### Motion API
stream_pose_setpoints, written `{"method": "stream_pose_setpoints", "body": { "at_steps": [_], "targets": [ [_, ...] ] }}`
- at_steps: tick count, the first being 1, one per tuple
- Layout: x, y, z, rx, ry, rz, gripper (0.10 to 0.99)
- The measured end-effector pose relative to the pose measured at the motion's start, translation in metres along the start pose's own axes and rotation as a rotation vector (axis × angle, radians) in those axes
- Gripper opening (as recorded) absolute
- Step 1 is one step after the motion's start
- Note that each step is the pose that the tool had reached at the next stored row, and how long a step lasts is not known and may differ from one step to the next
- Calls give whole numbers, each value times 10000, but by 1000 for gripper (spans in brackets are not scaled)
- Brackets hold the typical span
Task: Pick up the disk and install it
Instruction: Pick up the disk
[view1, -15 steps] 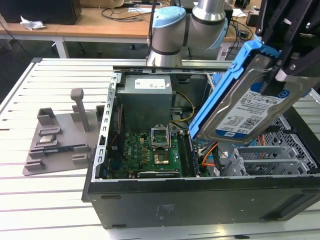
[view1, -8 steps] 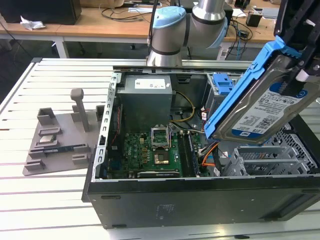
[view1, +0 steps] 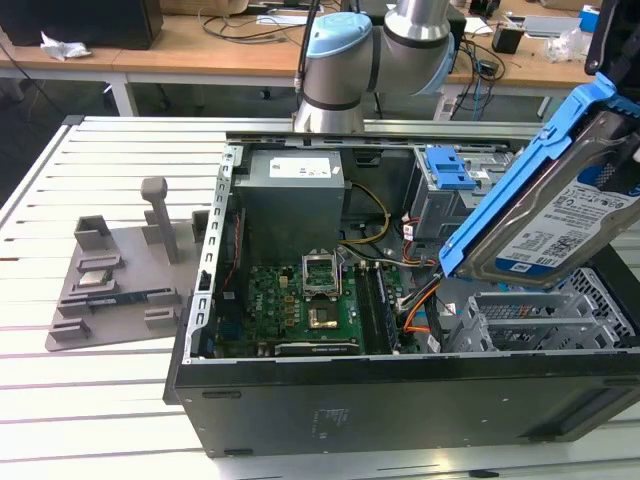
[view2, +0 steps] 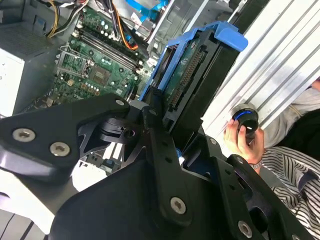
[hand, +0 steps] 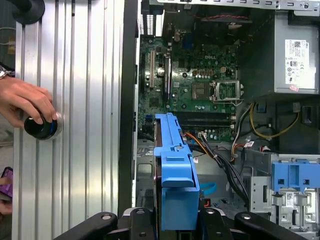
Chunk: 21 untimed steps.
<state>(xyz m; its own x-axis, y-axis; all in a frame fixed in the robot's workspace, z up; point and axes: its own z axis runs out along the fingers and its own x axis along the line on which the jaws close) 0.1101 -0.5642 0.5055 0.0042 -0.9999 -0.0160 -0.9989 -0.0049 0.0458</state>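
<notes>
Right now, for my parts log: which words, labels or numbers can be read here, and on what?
White-and-blue label on the disk: print too small to read.
White sticker on the power-supply box: print too small to read.
Markings on the motherboard: too small to read.
Nothing can be quoted.

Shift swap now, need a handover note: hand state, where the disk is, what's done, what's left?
Hand: shut on the disk, clamping its blue carrier.
Disk: tilted, in the air over the drive cage, at the exterior view's right end of the open computer case.
Done: pickup.
Left: install; the disk sits in no bay yet.
</notes>
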Motion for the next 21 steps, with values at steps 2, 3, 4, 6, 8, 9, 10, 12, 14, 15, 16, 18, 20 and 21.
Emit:
{"method": "stream_pose_setpoints", "body": {
  "at_steps": [2,3,4,6,8,9,10,12,14,15,16,18,20,21],
  "targets": [
    [0,-33,-2,0,1,1,365],
    [0,-60,-3,-1,1,0,365],
    [0,-86,-4,-1,2,0,365],
    [0,-123,-6,-1,2,0,365],
    [1,-184,-8,-2,3,0,365],
    [1,-205,-9,-3,3,1,365],
    [1,-221,-10,-3,4,1,365],
    [1,-289,-13,-4,5,0,365],
    [1,-364,-17,-4,6,1,365],
    [2,-386,-18,-5,6,1,365],
    [2,-398,-18,-5,6,1,365],
    [2,-439,-20,-5,7,0,365],
    [2,-505,-23,-6,7,1,365],
    [2,-536,-25,-7,7,1,365]
  ]
}}
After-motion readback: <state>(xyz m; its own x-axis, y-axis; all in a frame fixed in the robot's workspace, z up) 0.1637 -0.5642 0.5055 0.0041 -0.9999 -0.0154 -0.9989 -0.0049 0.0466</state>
